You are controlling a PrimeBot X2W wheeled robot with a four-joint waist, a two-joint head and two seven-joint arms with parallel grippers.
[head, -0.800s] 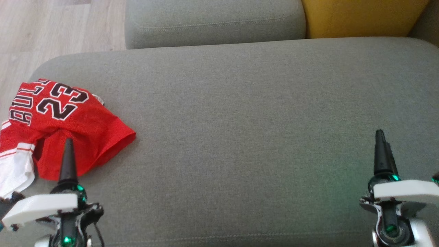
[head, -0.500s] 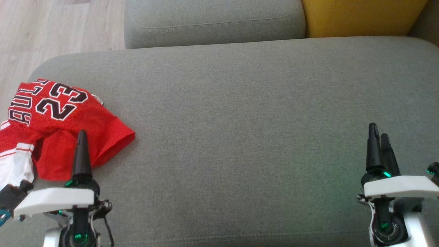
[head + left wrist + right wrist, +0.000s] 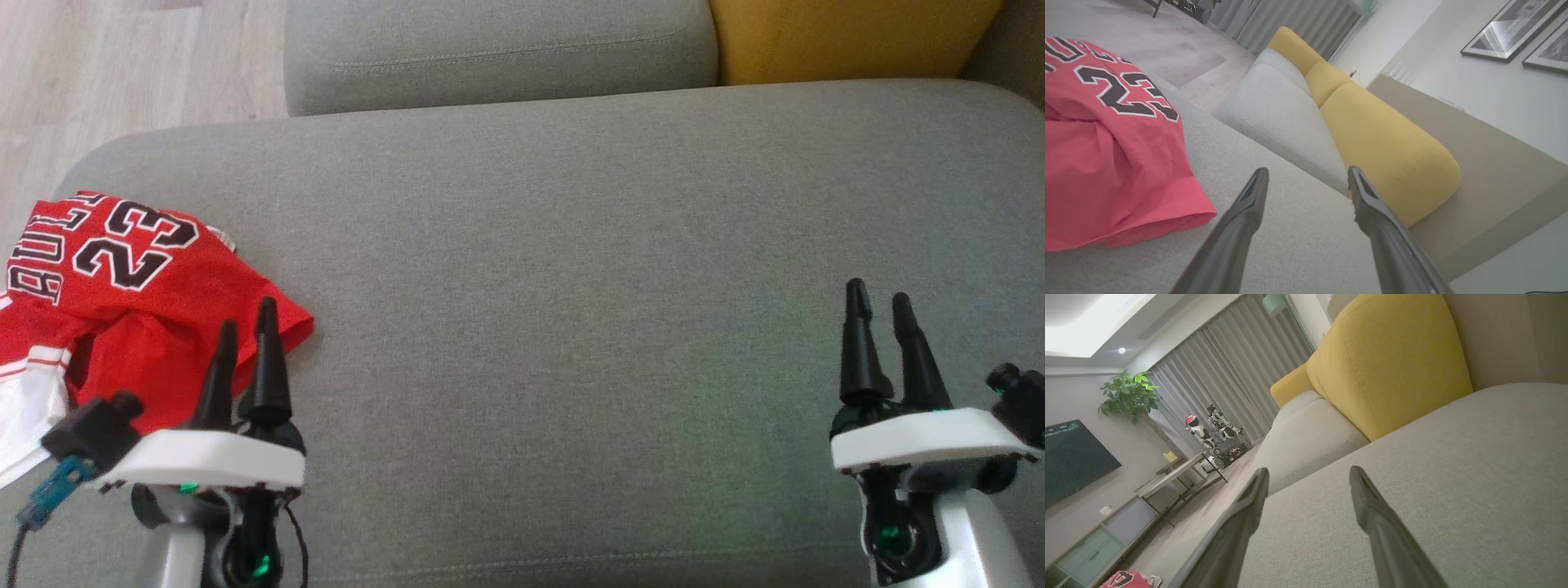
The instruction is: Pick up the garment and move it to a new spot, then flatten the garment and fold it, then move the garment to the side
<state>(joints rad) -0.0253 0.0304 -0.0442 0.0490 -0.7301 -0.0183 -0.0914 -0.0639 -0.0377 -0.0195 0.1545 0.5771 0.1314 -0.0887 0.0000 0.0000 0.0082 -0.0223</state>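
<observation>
Garment (image 3: 122,314) lies crumpled beside the gaping left hand (image 3: 246,314)

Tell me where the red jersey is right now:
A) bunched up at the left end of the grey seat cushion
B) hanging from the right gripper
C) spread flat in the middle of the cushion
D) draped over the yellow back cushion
A: the red jersey lies crumpled at the left end of the grey seat cushion, just beyond the open left gripper, which holds nothing.

Crumpled red garment (image 3: 122,302) (number 23)
</observation>
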